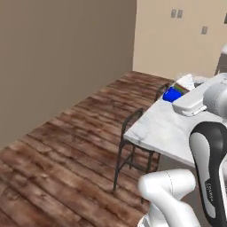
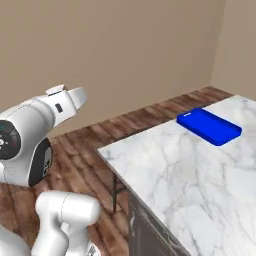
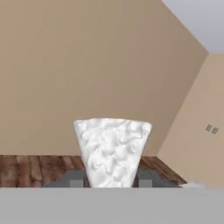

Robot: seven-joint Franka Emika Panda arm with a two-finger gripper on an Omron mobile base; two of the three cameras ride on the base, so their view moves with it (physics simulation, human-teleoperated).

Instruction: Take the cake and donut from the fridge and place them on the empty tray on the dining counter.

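Carrying the cake [image 3: 112, 155] toward the tray [image 2: 209, 126].

My fingers [image 3: 75, 179] are clenched on the cake; the blue tray lies at two o'clock on the dining counter [image 2: 190, 175], near its far edge. Next I must swing over open marble, clear of the chair [image 1: 133, 142].

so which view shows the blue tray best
The right base view: the tray lies whole and unobstructed on the dining counter, empty. The left base view catches only a blue corner of it, the rest hidden behind the arm. The hand view looks at the cake in the gripper and the wall instead.
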